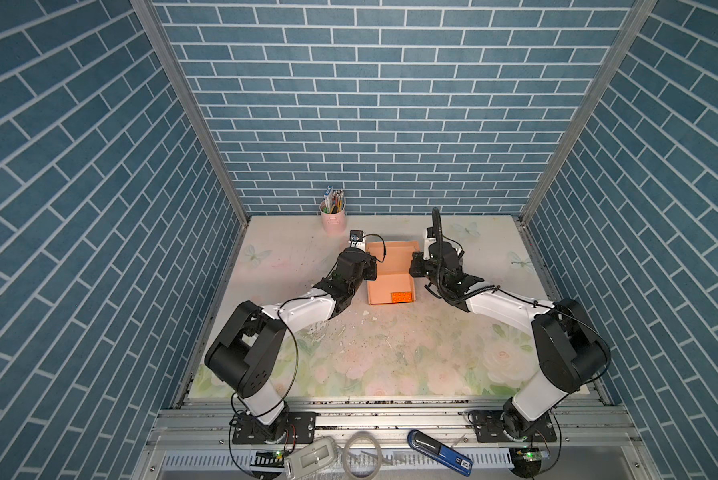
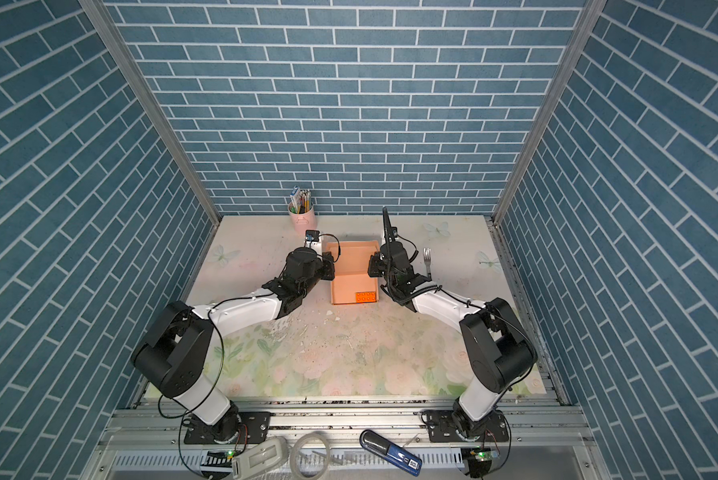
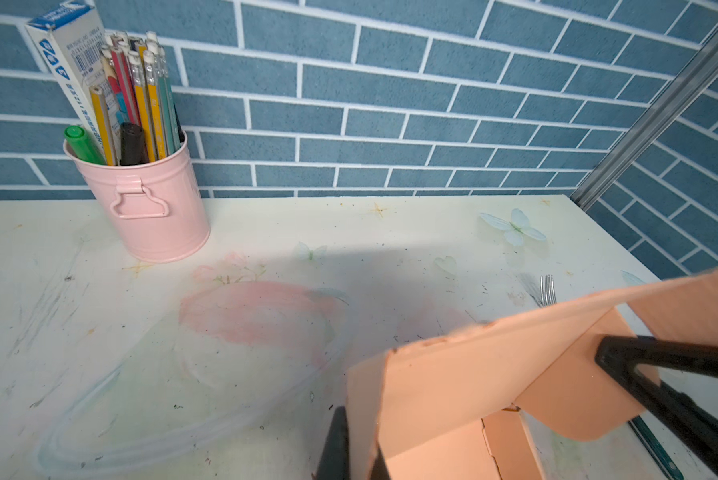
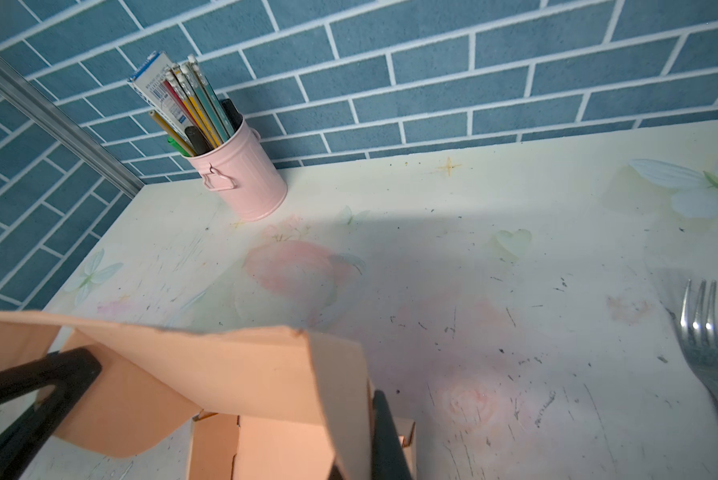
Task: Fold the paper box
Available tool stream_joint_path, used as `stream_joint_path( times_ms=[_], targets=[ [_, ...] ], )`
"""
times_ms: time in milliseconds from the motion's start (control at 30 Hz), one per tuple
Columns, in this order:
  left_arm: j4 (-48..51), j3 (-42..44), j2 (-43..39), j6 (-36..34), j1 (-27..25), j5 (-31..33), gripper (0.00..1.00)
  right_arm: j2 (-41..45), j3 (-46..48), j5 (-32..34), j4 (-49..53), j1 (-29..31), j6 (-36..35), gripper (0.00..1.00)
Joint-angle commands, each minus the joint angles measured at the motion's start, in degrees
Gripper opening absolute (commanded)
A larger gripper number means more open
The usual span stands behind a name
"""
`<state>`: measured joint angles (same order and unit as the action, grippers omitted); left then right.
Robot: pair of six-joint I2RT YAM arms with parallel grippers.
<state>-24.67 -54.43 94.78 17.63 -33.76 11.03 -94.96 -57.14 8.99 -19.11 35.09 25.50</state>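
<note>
The paper box (image 1: 388, 266) (image 2: 355, 266) is peach-orange cardboard, standing open in mid-table with its far lid panel (image 3: 453, 374) (image 4: 224, 374) raised. A bright-orange studded brick (image 1: 402, 296) (image 2: 366, 296) lies inside at its near end. My left gripper (image 1: 373, 272) (image 3: 359, 453) is shut on the box's left side flap, one finger on each face. My right gripper (image 1: 412, 268) (image 4: 359, 453) is shut on the right side flap; both its fingers show. Each wrist view also shows the other arm's black fingers against the lid's far corner tab.
A pink tin bucket (image 1: 333, 218) (image 3: 153, 208) (image 4: 245, 183) of pencils stands at the back wall, left of the box. A metal fork (image 2: 427, 259) (image 4: 710, 345) lies on the table right of the right arm. Small tools (image 1: 440, 451) rest on the front rail.
</note>
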Motion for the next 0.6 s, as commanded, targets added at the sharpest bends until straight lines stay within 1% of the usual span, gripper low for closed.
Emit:
stream_joint_path(
  times_ms=[0, 300, 567],
  targets=[
    [-5.65, 1.72, 0.76, -1.16, 0.21, 5.14, 0.05, -1.58, 1.83, 5.54, -6.99, -0.51, 1.54, 0.00],
    [-12.28, 3.39, 3.44, -2.33, -0.70, 6.72, 0.06, -3.55, 4.91, 7.84, -14.85, 0.55, 0.62, 0.00],
    [-17.99, 5.50, 5.78, -3.07, -1.72, 8.50, 0.08, -4.59, 8.38, 7.98, -21.30, 1.01, -0.43, 0.00]
  ],
)
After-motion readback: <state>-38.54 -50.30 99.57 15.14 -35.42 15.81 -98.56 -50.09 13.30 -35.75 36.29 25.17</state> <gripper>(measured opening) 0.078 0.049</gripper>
